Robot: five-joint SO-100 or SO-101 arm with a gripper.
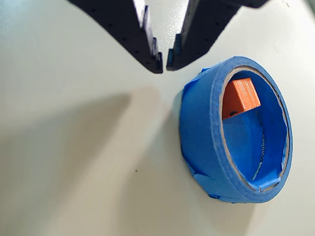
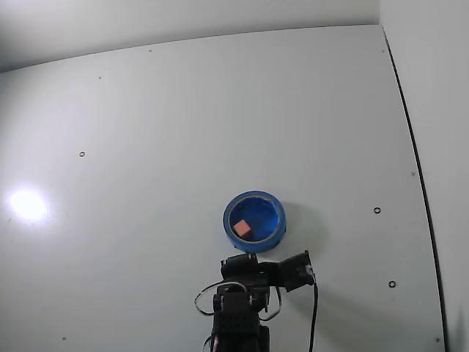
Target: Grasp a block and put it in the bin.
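Note:
The block [image 1: 240,97], a small orange-pink cube, lies inside the bin [image 1: 202,128], a round blue low-walled ring on the white table. It leans against the bin's inner wall. In the fixed view the block [image 2: 241,228] rests in the lower left part of the bin [image 2: 272,220]. My gripper [image 1: 164,63] comes in from the top of the wrist view, up and to the left of the bin, apart from it. Its dark fingertips almost touch and hold nothing. In the fixed view the arm [image 2: 245,293] stands just below the bin.
The white table [image 2: 183,132] stretches around the bin with only small screw holes in it. Its right edge [image 2: 414,161] runs down the right side of the fixed view. A black cable [image 2: 315,315] hangs beside the arm's base.

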